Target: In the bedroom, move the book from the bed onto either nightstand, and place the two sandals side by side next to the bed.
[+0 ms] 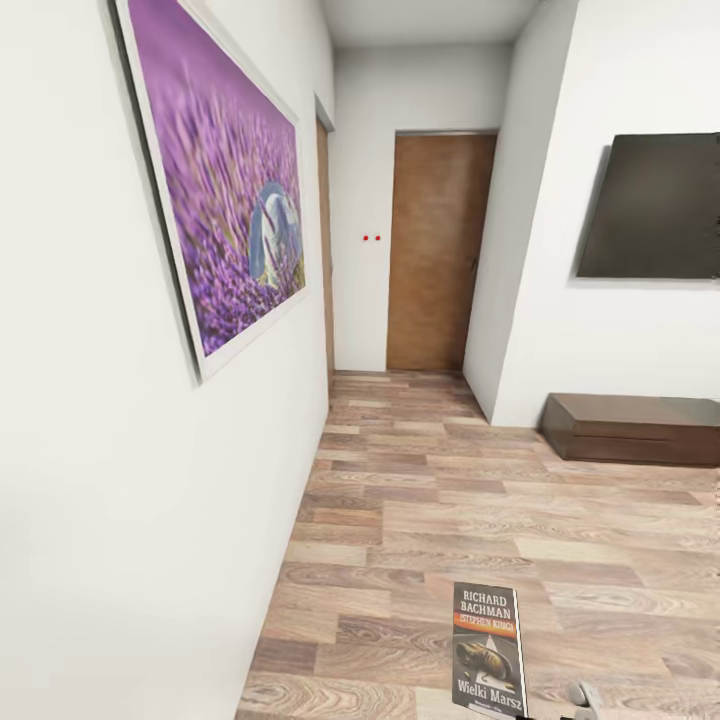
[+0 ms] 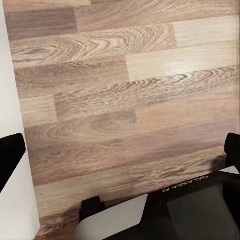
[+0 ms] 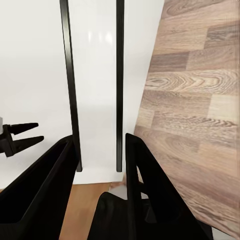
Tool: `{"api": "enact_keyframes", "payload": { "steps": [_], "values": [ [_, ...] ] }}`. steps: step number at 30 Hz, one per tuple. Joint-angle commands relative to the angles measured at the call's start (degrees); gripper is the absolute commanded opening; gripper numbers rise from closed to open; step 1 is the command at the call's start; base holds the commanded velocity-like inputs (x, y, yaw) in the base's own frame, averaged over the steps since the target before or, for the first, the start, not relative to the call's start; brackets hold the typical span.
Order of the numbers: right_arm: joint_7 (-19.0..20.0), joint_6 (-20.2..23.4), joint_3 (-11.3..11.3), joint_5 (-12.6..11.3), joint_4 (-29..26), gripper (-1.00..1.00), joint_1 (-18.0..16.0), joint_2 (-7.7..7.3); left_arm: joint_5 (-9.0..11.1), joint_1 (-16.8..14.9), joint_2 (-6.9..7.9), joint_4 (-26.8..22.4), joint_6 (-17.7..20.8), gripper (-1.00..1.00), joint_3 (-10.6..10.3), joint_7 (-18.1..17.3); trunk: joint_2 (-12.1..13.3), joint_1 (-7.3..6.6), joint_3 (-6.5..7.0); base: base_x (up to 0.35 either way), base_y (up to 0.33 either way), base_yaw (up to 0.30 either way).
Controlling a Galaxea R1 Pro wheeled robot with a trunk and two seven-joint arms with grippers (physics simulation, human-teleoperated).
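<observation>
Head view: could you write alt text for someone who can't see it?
A paperback book stands upright at the bottom of the picture, over a wood-plank floor in a white hallway. A large purple flower picture hangs on the left wall, a brown door closes the far end, and a dark screen hangs above a low bench at right.

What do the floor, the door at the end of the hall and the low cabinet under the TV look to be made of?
The floor looks like wood plank or laminate: staggered boards with mixed light and brown grain and a soft sheen. The door seems mid-brown wood or veneer, with vertical grain and a matte face. The low cabinet appears dark brown wood with a glossy top that catches pale reflections. Being renders, real wood or imitation can't be told.
</observation>
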Motion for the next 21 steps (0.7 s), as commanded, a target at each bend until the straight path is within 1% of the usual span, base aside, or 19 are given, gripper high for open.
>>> {"api": "enact_keyframes", "payload": {
  "steps": [1,4,10,21],
  "values": [
    [0.10,0.60,0.29,-0.62,-0.03,-1.00,-0.06,-0.04,-0.52,-0.03,0.02,0.01,-0.18,1.00,0.49,-0.17,-0.07,0.01,-0.09,0.000,0.000,-0.182],
    [0.10,0.60,0.28,-0.62,-0.05,-1.00,-0.06,-0.02,-0.52,-0.03,0.02,0.01,-0.18,1.00,0.49,-0.17,-0.07,0.01,-0.09,0.000,0.000,-0.129],
    [0.10,0.60,0.31,-0.62,-0.06,-1.00,-0.06,-0.06,-0.53,-0.03,0.02,0.00,-0.16,1.00,0.49,-0.17,-0.07,0.01,-0.09,0.000,0.000,-0.065],
    [0.10,0.60,0.32,-0.62,-0.04,-1.00,-0.05,-0.03,-0.60,-0.03,0.02,0.03,-0.17,1.00,0.49,-0.17,-0.07,0.01,-0.09,0.000,0.000,-0.171]
  ]
}}
